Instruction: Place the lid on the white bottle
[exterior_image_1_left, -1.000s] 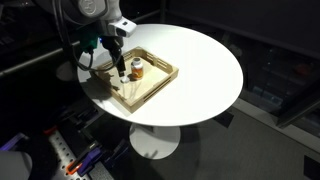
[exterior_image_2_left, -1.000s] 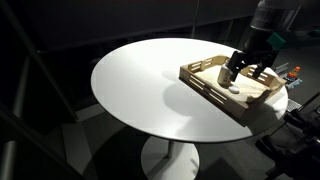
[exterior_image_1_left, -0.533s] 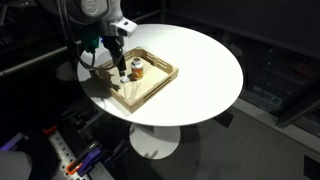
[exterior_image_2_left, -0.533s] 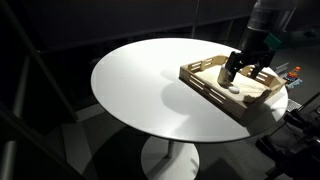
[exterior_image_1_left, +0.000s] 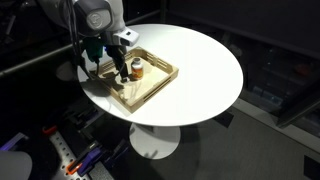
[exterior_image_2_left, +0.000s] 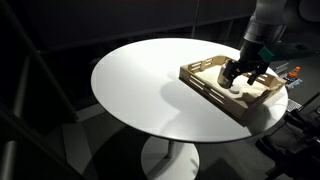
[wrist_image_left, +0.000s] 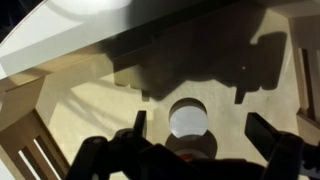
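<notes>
The lid (wrist_image_left: 189, 118) is a small round white cap lying flat on the floor of the wooden tray (wrist_image_left: 60, 110). In the wrist view it sits between my two dark fingers. My gripper (wrist_image_left: 203, 135) is open, low inside the tray, with a finger on either side of the lid and a gap to each. The white bottle (exterior_image_1_left: 137, 69), small with an orange lower part, stands upright in the tray (exterior_image_1_left: 160, 84) just beside my gripper (exterior_image_1_left: 122, 73). In an exterior view my gripper (exterior_image_2_left: 241, 80) hangs over the lid (exterior_image_2_left: 236, 88) in the tray (exterior_image_2_left: 210, 84).
The tray sits near the edge of a round white pedestal table (exterior_image_1_left: 200, 60) (exterior_image_2_left: 150, 80). The tray's raised slatted walls (wrist_image_left: 25, 140) close in around my fingers. The surroundings are dark, with equipment beyond the table edge (exterior_image_2_left: 292, 72).
My gripper has come down a little deeper into the tray over the lid. The bottle and the tray have not moved.
</notes>
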